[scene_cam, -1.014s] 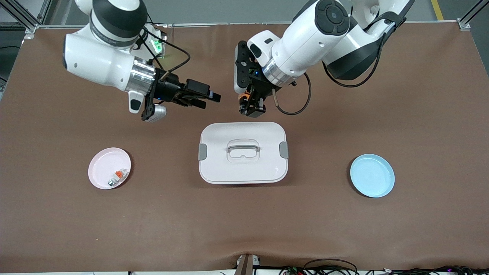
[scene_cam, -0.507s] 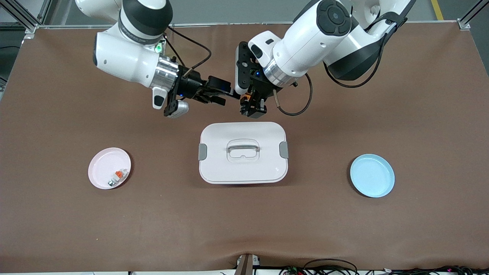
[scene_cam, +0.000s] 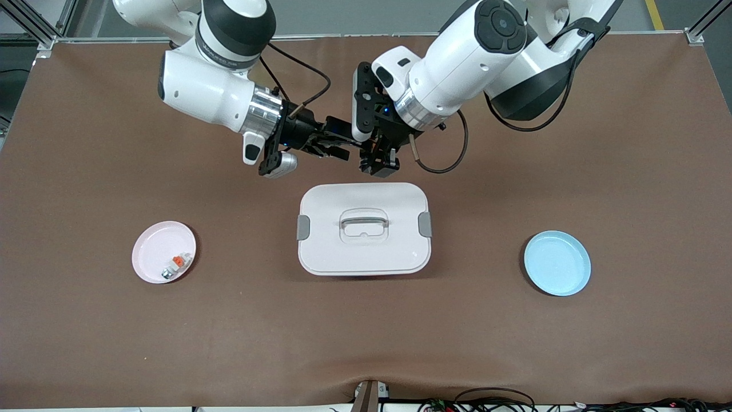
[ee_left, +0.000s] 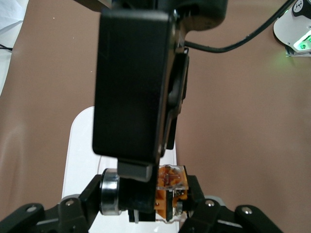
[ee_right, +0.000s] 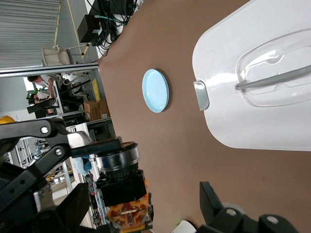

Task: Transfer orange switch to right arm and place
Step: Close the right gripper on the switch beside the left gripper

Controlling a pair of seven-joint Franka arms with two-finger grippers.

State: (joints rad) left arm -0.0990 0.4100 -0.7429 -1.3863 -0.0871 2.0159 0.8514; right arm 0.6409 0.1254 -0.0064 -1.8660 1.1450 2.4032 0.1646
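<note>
My left gripper (scene_cam: 374, 160) is shut on the orange switch (scene_cam: 368, 151) and holds it above the table, just past the white box's edge nearest the robot bases. In the left wrist view the switch (ee_left: 170, 194) shows a black body, a metal ring and an orange, clear-capped end between the left gripper's (ee_left: 148, 196) fingers. My right gripper (scene_cam: 343, 147) is open and has reached the switch. In the right wrist view the switch (ee_right: 121, 189) sits between the spread fingers of the right gripper (ee_right: 143, 204). One right finger (ee_left: 129, 97) covers much of the left wrist view.
A white lidded box (scene_cam: 363, 252) with a handle stands mid-table, below both grippers. A pink plate (scene_cam: 150, 246) with a small white-grey, orange-tabbed part (scene_cam: 177, 262) lies toward the right arm's end. An empty blue plate (scene_cam: 557, 263) lies toward the left arm's end.
My right arm has swung in toward the left gripper, and its open fingers now stand around the switch. The left arm has stayed in place with the switch.
</note>
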